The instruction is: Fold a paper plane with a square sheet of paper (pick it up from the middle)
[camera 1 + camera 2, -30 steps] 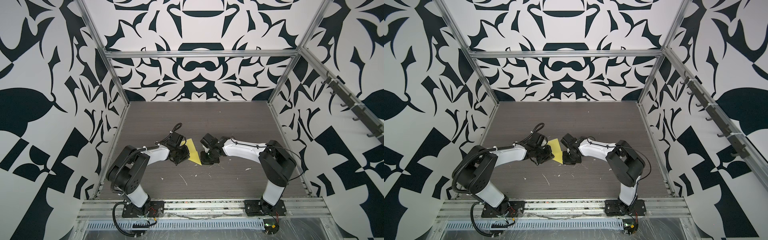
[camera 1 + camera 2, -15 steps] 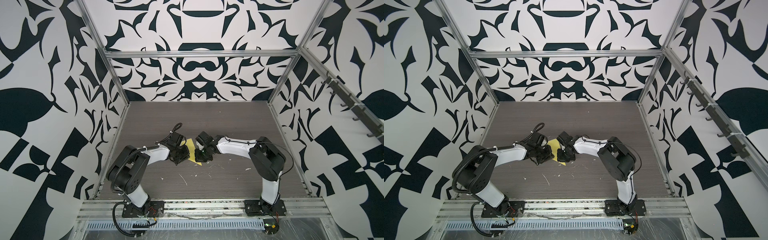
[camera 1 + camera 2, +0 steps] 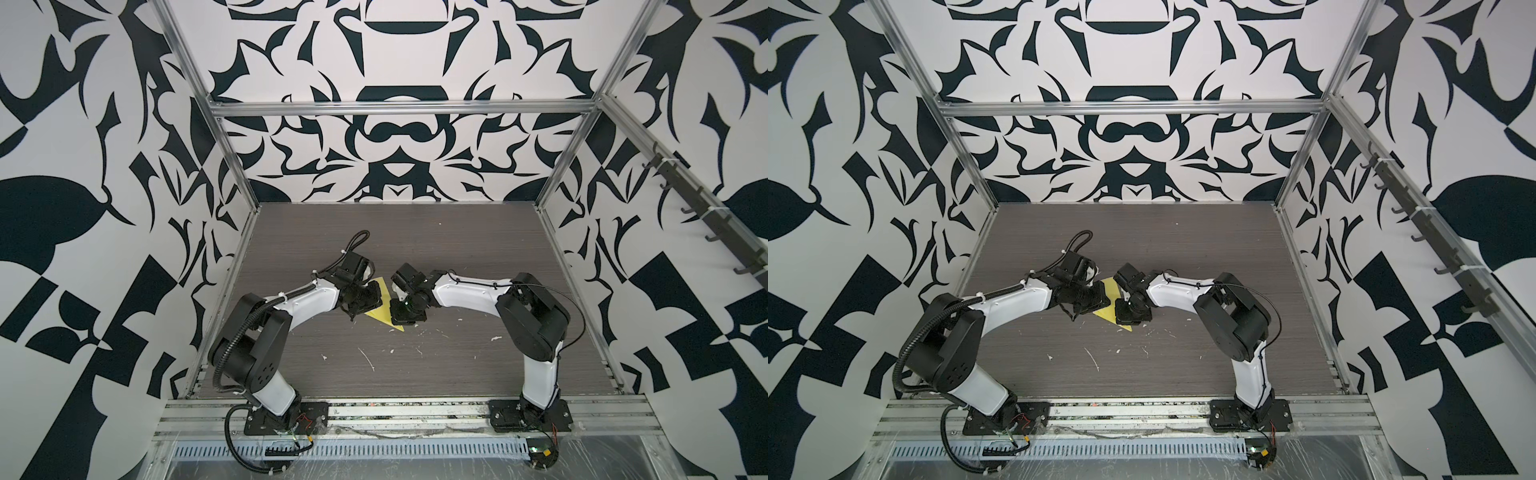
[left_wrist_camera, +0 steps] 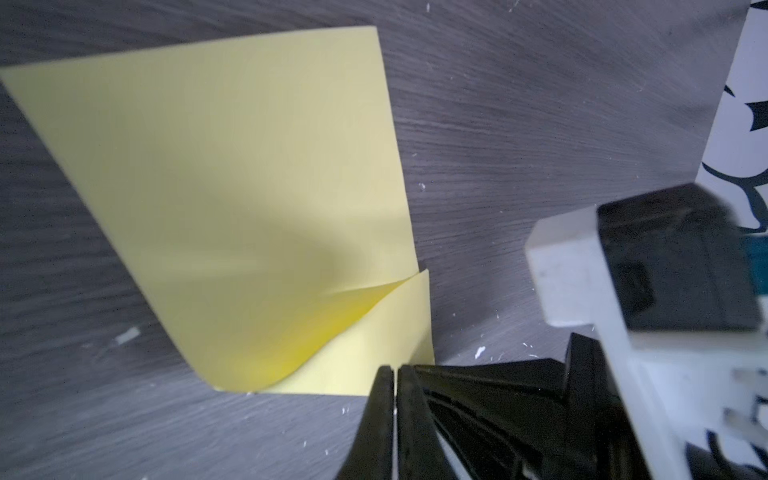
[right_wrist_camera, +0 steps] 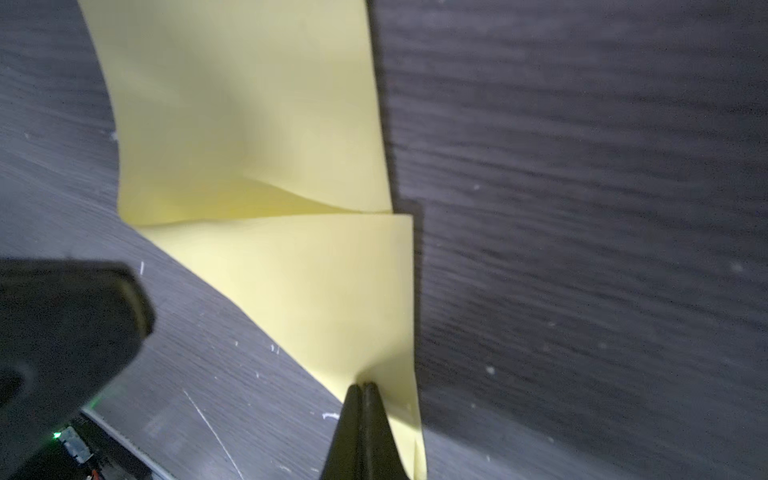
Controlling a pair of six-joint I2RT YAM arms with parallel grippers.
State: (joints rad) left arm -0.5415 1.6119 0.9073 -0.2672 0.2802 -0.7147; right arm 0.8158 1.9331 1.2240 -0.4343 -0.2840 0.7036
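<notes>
Tabletop, from above: the dark wood-grain tabletop (image 3: 374, 241) is carrying both arms, which are reaching inward and meeting near its middle. White flecks (image 3: 368, 359) are lying scattered nearer the front.
Sheet, from above: the yellow sheet of paper (image 3: 380, 318) is lying between the two grippers in both top views (image 3: 1108, 318). It is showing as a folded shape with one sharp corner pointing toward the front.
Grippers, from above: the left gripper (image 3: 371, 301) and the right gripper (image 3: 405, 312) are each sitting low over an edge of the sheet. Their fingertips are not showing here.
Sheet, left wrist: the sheet (image 4: 249, 187) is resting on the tabletop in two layers, and the upper flap (image 4: 332, 328) is curling up at one corner.
Left gripper, left wrist: the gripper (image 4: 395, 374) is keeping its fingers (image 4: 380, 415) almost together at the sheet's near corner, with only a thin slit between them. Whether paper is sitting in that slit cannot be told.
Right gripper, right wrist: the gripper (image 5: 363, 388) is pressing down on the sheet (image 5: 249, 104) near its edge, fingers closed. The paper is being pressed against the tabletop at the tips.
Beside it, right wrist: a blurred black body (image 5: 62, 324) is filling one corner of the picture.
</notes>
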